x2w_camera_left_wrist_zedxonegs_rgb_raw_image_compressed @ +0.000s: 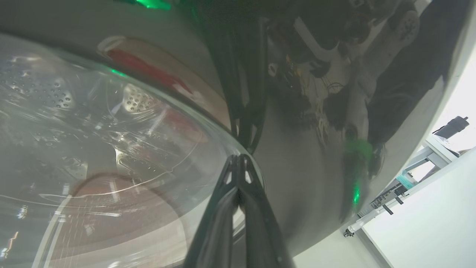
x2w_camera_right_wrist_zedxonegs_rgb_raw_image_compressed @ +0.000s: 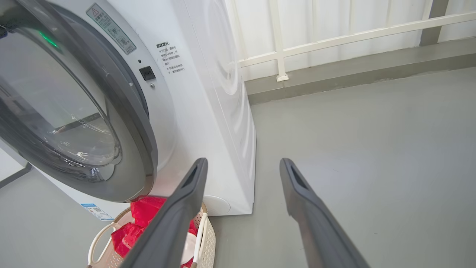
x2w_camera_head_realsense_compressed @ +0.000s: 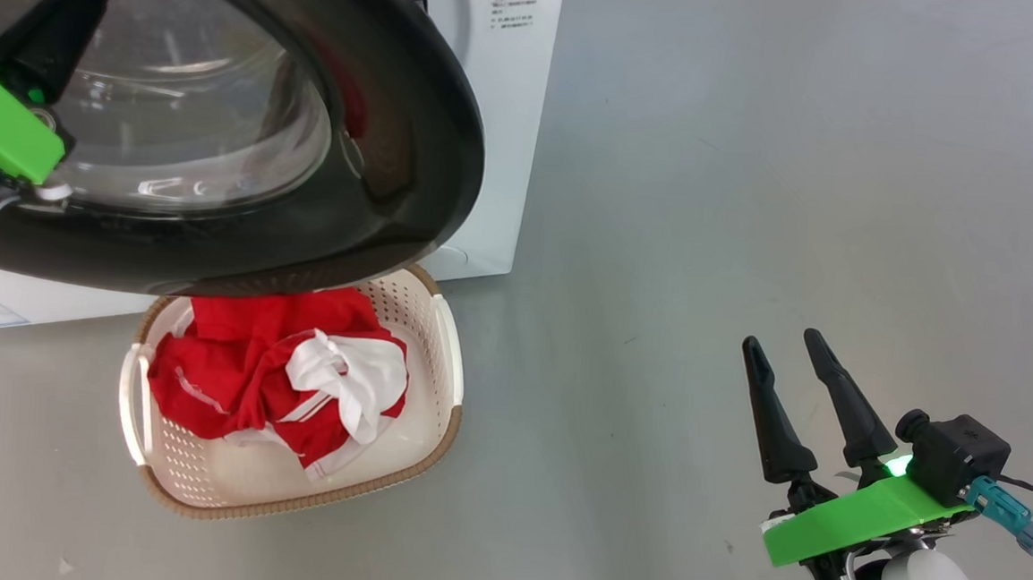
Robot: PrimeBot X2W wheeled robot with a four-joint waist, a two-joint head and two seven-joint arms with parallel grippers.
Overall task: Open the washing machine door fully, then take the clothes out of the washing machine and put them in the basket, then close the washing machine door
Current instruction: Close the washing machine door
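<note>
Edge of door (x2w_camera_head_realsense_compressed: 436,142) over basket (x2w_camera_head_realsense_compressed: 453,421) rim; bare floor (x2w_camera_head_realsense_compressed: 755,206) rightward

Lighting: bright, even, diffuse; faint soft shadows on the floor (x2w_camera_head_realsense_compressed: 618,242) beside the washing machine door (x2w_camera_head_realsense_compressed: 248,130). Glare: white streaks on the door's glass; green light mirrored in its glossy rim. Distortion: wide-angle bending of the door's outline.

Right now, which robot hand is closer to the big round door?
Left. The left gripper, shut, has its tips against the washing machine door. The right gripper, open, hangs over the floor, well apart from it.
</note>
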